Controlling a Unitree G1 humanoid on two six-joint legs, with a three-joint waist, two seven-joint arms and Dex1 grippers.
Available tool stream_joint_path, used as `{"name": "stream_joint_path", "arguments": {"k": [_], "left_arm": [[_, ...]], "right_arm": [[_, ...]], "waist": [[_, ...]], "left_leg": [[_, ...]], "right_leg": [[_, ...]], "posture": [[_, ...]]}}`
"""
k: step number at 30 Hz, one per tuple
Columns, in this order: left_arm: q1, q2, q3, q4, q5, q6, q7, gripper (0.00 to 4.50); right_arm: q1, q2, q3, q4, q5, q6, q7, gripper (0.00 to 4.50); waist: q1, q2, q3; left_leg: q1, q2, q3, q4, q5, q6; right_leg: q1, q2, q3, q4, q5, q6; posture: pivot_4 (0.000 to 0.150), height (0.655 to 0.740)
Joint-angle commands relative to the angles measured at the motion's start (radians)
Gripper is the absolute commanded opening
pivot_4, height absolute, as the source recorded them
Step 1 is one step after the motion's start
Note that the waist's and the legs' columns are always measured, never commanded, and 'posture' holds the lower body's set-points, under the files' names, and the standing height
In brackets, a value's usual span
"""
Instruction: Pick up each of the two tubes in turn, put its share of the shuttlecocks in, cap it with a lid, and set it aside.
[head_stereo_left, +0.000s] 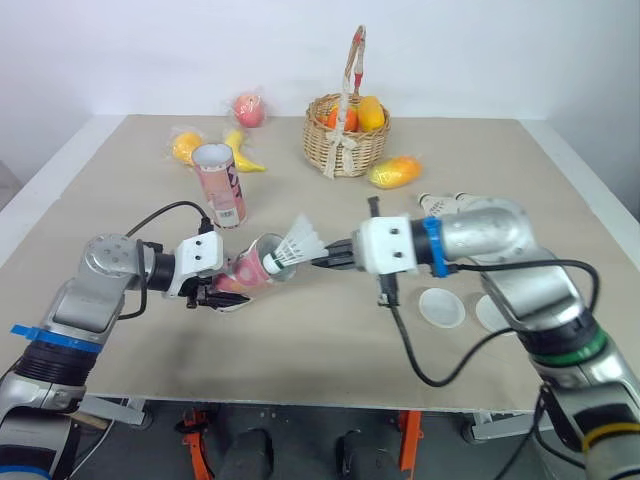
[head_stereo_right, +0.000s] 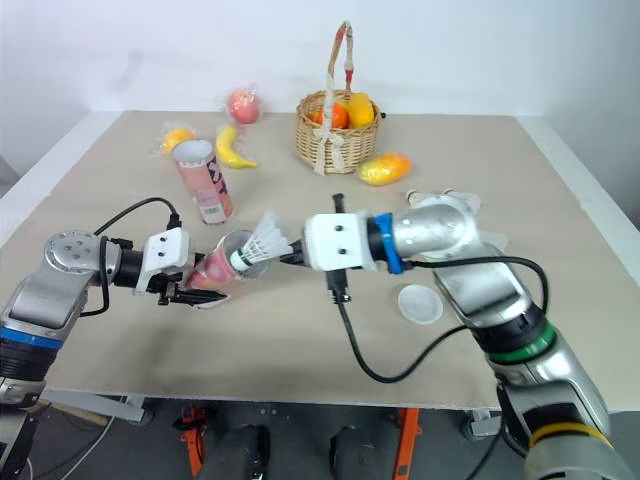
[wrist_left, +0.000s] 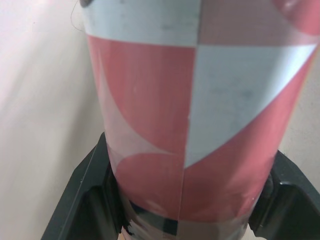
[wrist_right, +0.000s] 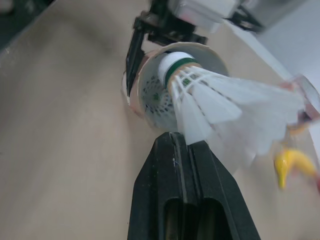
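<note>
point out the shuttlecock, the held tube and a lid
shuttlecock (head_stereo_left: 299, 241), left eye view, white feathers
held tube (wrist_left: 190, 125), left wrist view, side wall
lid (head_stereo_left: 441, 306), left eye view, its middle

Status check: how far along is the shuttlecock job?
Done: nothing capped; a lid lies loose on the table. In hand: left pincer holds one tube tipped sideways, right pincer holds a shuttlecock cork-first at its mouth. Left: finish filling it, cap it, set it aside, then the upright tube.
</note>
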Motion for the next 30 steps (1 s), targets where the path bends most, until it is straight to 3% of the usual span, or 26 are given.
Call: {"name": "stream_joint_path", "arguments": {"k": [1,5,11,13,17,23,24,26,27,28,30], "left_arm": [[0.028,-0.013,-0.056,0.009,0.009,0.011,-0.008,2.70],[0.036,-0.007,-0.052,-0.001,0.011,0.017,-0.001,2.70],[0.039,-0.006,-0.045,-0.009,0.008,0.020,0.006,2.70],[0.037,-0.010,-0.044,-0.009,0.005,0.014,0.010,2.70],[0.023,-0.036,-0.024,-0.006,-0.016,-0.011,0.023,2.70],[-0.007,-0.068,-0.009,-0.027,-0.052,0.015,0.013,2.70],[-0.009,-0.070,-0.009,-0.031,-0.053,0.020,0.010,2.70],[-0.014,-0.072,-0.011,-0.038,-0.056,0.031,0.004,2.70],[-0.016,-0.072,-0.013,-0.040,-0.056,0.034,0.002,2.70],[-0.021,-0.069,-0.020,-0.040,-0.049,0.034,-0.002,2.70],[-0.030,-0.066,-0.030,-0.041,-0.045,0.037,-0.006,2.70]], "right_arm": [[-0.058,0.036,0.020,0.032,-0.028,-0.070,0.040,0.05],[-0.105,0.094,0.032,0.067,-0.016,-0.067,0.072,0.05],[-0.159,0.152,-0.024,0.074,0.120,0.058,0.154,3.11],[-0.165,0.143,-0.046,0.064,0.172,0.107,0.180,3.51],[-0.155,0.110,-0.108,0.081,0.253,0.166,0.219,3.51],[-0.152,0.101,-0.165,0.173,0.195,0.250,0.069,3.51],[-0.137,0.089,-0.170,0.168,0.195,0.254,0.068,3.00],[-0.110,0.068,-0.178,0.146,0.204,0.257,0.077,2.45],[-0.106,0.062,-0.178,0.139,0.204,0.262,0.076,1.95],[-0.109,0.060,-0.174,0.138,0.200,0.266,0.074,1.13],[-0.120,0.061,-0.162,0.144,0.189,0.268,0.072,0.66]], "waist": [[0.000,0.000,0.000],[0.000,0.000,0.000],[0.000,0.000,0.000],[-0.001,0.000,0.000],[0.001,0.000,0.000],[0.007,0.000,0.000],[0.010,0.000,0.000],[0.011,0.000,0.000],[0.011,0.000,0.000],[0.011,0.000,0.000],[0.011,0.000,0.001]], "left_leg": [[0.000,0.000,0.000,0.000,0.000,0.000],[0.000,0.000,-0.001,0.000,0.000,0.000],[0.000,0.004,-0.002,0.000,0.000,0.000],[0.000,0.003,-0.001,0.000,0.000,0.000],[0.000,0.003,-0.002,0.000,0.000,0.000],[-0.001,0.003,-0.001,0.000,0.001,0.000],[-0.001,0.003,0.000,0.000,0.001,0.000],[-0.004,0.003,0.000,0.000,0.002,0.000],[-0.006,0.003,0.000,0.000,0.001,0.000],[-0.009,0.002,0.000,0.000,0.001,0.000],[-0.010,0.001,0.000,0.000,0.001,0.000]], "right_leg": [[0.000,0.000,0.000,0.000,0.001,0.000],[0.000,0.000,0.000,0.000,0.001,-0.001],[0.000,0.002,-0.003,0.002,0.001,-0.003],[0.000,0.001,-0.003,0.002,0.002,-0.004],[0.000,0.001,-0.003,0.002,0.003,-0.007],[0.000,0.000,-0.004,0.002,0.003,-0.007],[-0.001,0.000,-0.004,0.002,0.003,-0.007],[-0.003,0.000,-0.004,0.002,0.004,-0.006],[-0.004,0.000,-0.004,0.002,0.004,-0.006],[-0.008,0.000,-0.004,0.002,0.003,-0.006],[-0.009,0.001,-0.004,0.002,0.003,-0.007]], "posture": [[0.150,0.7400],[0.150,0.7400],[0.150,0.7400],[0.150,0.7400],[0.150,0.7400],[0.150,0.7400],[0.150,0.7400],[0.150,0.7400],[0.150,0.7400],[0.150,0.7400],[0.150,0.7400]]}}
